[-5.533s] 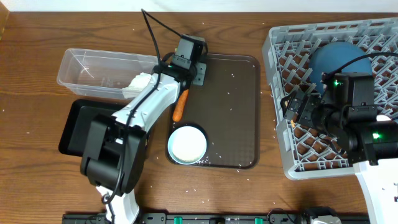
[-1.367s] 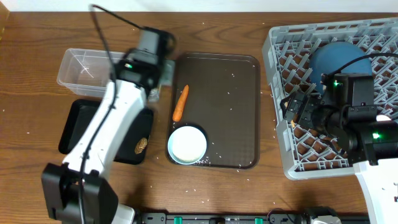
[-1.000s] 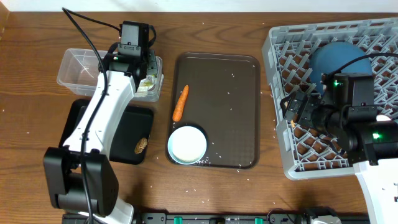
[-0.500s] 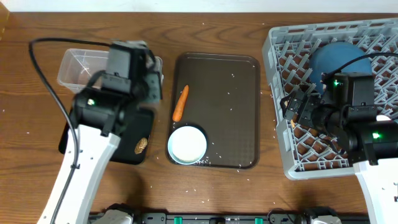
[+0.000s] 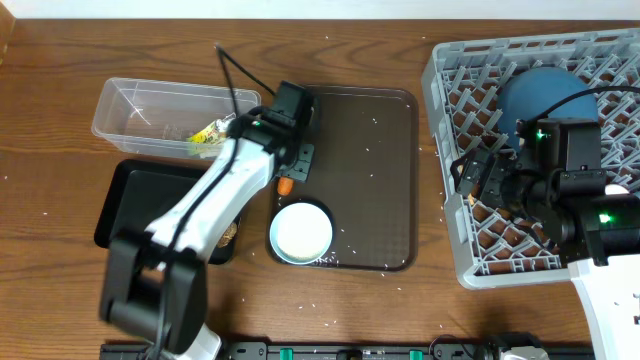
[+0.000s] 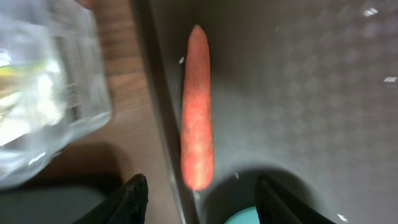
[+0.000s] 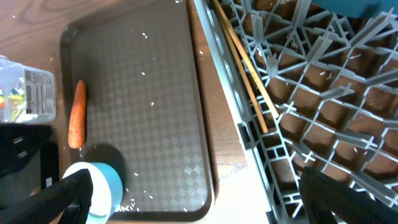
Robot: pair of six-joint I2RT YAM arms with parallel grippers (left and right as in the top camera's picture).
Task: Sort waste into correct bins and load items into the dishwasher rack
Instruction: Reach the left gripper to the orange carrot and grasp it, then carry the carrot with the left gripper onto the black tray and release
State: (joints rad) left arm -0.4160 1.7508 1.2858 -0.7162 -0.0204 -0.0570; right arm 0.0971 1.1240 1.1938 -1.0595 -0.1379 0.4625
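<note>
The orange carrot (image 6: 197,106) lies along the left rim of the brown serving tray (image 5: 370,150); in the overhead view only its tip (image 5: 285,186) shows under my left arm. My left gripper (image 6: 205,202) is open and empty just above the carrot's near end, one finger on each side. A yellow-green wrapper (image 5: 208,134) lies in the clear tub (image 5: 130,110). The light-blue cup (image 5: 301,232) stands on the serving tray below the carrot. My right gripper (image 7: 208,199) is open and empty over the left edge of the grey rack (image 5: 470,90), which holds the dark-blue dish (image 5: 545,95) and chopsticks (image 7: 245,68).
The black tray (image 5: 125,200) lies in front of the clear tub, partly under my left arm. Rice grains are scattered on the serving tray and the wooden table (image 5: 60,60). The tub's corner (image 6: 43,93) is close to the left of the carrot.
My left arm has swung from over the clear tub to above the carrot. The wrapper it carried now lies in the tub. The right arm has not moved.
</note>
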